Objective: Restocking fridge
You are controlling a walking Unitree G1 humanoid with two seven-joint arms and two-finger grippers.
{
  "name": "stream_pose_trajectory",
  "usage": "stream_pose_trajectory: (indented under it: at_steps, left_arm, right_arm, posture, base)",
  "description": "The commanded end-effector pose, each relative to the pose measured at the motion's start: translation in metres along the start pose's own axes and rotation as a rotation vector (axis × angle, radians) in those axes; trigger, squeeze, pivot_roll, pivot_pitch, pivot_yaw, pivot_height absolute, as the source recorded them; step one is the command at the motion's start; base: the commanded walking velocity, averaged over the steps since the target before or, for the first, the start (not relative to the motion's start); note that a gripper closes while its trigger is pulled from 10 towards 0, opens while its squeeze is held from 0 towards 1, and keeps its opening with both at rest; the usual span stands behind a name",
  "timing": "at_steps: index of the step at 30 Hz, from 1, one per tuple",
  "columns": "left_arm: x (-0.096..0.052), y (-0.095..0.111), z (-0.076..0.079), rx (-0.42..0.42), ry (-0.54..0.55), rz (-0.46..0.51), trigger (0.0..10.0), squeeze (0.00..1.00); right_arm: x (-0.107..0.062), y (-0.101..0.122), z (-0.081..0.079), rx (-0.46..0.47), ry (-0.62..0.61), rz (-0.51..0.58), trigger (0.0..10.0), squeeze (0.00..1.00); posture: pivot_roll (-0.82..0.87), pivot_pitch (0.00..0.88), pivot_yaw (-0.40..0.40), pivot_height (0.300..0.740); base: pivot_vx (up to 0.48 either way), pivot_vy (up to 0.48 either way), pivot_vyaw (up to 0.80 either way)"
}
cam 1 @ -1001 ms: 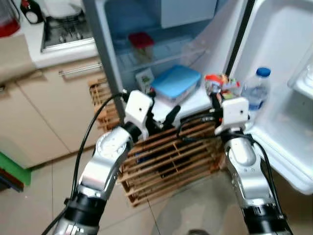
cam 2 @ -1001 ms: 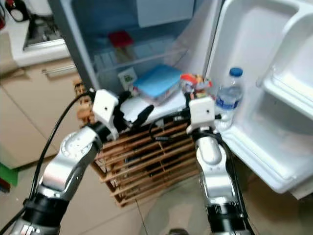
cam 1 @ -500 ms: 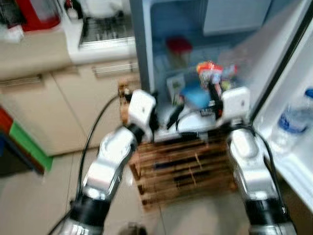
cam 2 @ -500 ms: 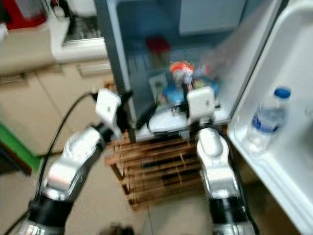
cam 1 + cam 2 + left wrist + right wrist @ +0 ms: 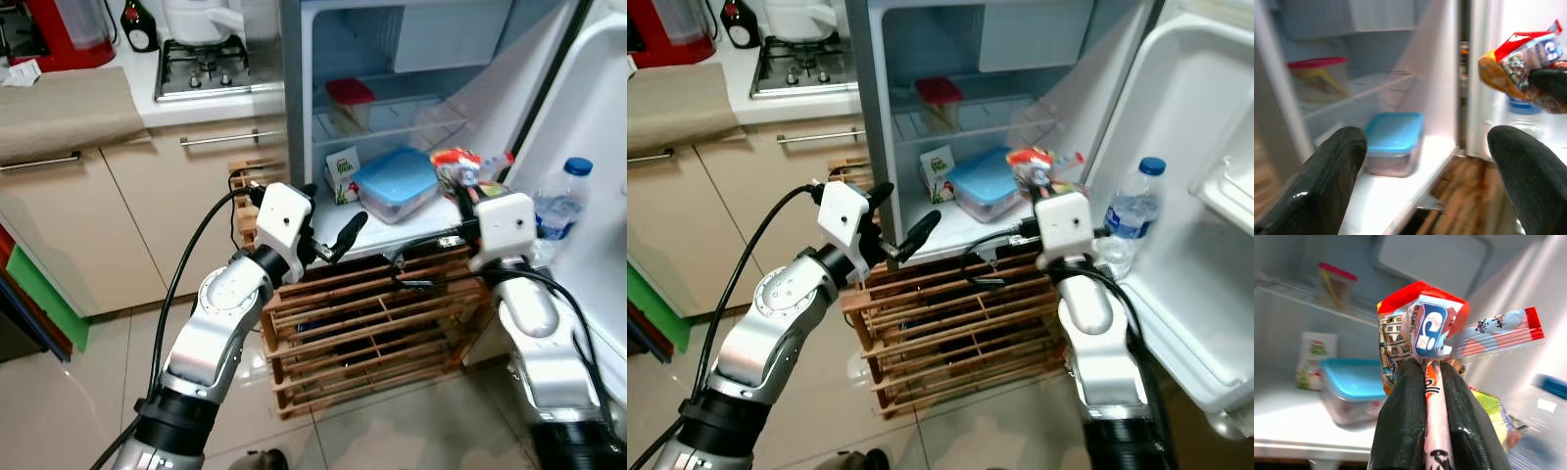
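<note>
Left eye view — open fridge (image 5: 392,59); right gripper (image 5: 1432,382) jaws clamped on snack packet (image 5: 1422,328), left gripper (image 5: 1425,161) jaws apart.

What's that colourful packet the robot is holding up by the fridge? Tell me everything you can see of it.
The snack packet is a crinkly, shiny plastic wrapper, red at the top with white, blue and orange printing whose words cannot be read. A flat clear strip with red edges sticks out from it to one side. The right gripper pinches it between two black fingers, holding it upright in the air before the open fridge, to the right of the blue-lidded box and near the water bottle in the door.
</note>
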State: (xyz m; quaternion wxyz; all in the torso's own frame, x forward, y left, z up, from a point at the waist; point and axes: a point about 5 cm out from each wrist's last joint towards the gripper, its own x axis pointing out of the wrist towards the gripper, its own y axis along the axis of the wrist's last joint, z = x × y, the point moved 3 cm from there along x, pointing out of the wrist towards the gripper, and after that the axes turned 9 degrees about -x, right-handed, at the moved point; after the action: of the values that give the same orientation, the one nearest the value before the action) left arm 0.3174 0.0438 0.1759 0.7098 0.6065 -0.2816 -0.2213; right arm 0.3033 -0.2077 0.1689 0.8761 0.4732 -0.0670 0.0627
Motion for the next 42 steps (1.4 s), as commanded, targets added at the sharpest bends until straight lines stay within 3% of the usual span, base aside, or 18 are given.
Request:
stream_pose_trajectory:
  at_steps: [1,3,9,16,20,28,36,39,42]
  left_arm:
    - [-0.003,-0.004,-0.004,-0.018,0.011,-0.014,10.0,0.00]
    - [0.000,-0.005,0.000,-0.025,-0.036,-0.033,10.0,0.00]
    - [0.003,-0.005,0.003,-0.020,-0.080,-0.045,10.0,0.00]
    - [0.007,-0.006,0.005,-0.037,-0.088,-0.041,10.0,0.00]
    - [0.005,-0.006,0.003,-0.043,-0.078,-0.041,10.0,0.00]
    - [0.001,-0.006,-0.001,-0.040,-0.065,-0.048,10.0,0.00]
    - [-0.005,-0.003,-0.005,-0.031,-0.055,-0.053,10.0,0.00]
    - [-0.011,-0.003,-0.010,-0.022,-0.040,-0.066,10.0,0.00]
    - [-0.019,-0.004,-0.014,-0.010,-0.024,-0.086,10.0,0.00]
  right_arm:
    - [0.006,0.012,0.005,-0.019,-0.013,0.043,0.0,0.00]
    - [0.001,0.006,0.022,-0.068,-0.059,0.015,0.0,0.00]
    - [-0.005,0.012,0.033,-0.166,-0.043,0.002,0.0,0.00]
    - [-0.007,-0.008,0.054,-0.294,-0.053,-0.072,0.0,0.00]
    - [-0.004,-0.014,0.059,-0.305,-0.062,-0.090,0.0,0.00]
    - [0.006,-0.027,0.054,-0.355,-0.036,-0.104,0.0,0.00]
    - [0.020,-0.026,0.044,-0.422,-0.014,-0.061,0.0,0.00]
    - [0.027,-0.026,0.044,-0.487,-0.016,-0.049,0.0,0.00]
    - [0.030,-0.034,0.051,-0.482,-0.041,-0.075,0.0,0.00]
  posture:
    - [-0.25,0.041,0.088,0.740]
    - [-0.27,0.037,0.119,0.740]
    - [-0.29,0.035,0.135,0.740]
    - [-0.29,0.043,0.123,0.740]
    - [-0.28,0.050,0.120,0.740]
    - [-0.25,0.056,0.126,0.740]
    - [-0.22,0.068,0.137,0.740]
    - [-0.18,0.084,0.142,0.740]
    - [-0.15,0.094,0.148,0.740]
  base:
    - [0.000,0.000,0.00]
    - [0.000,0.000,0.00]
    - [0.000,0.000,0.00]
    - [0.000,0.000,0.00]
    - [0.000,0.000,0.00]
    - [0.000,0.000,0.00]
    - [0.000,0.000,0.00]
    - [0.000,0.000,0.00]
    - [0.000,0.000,0.00]
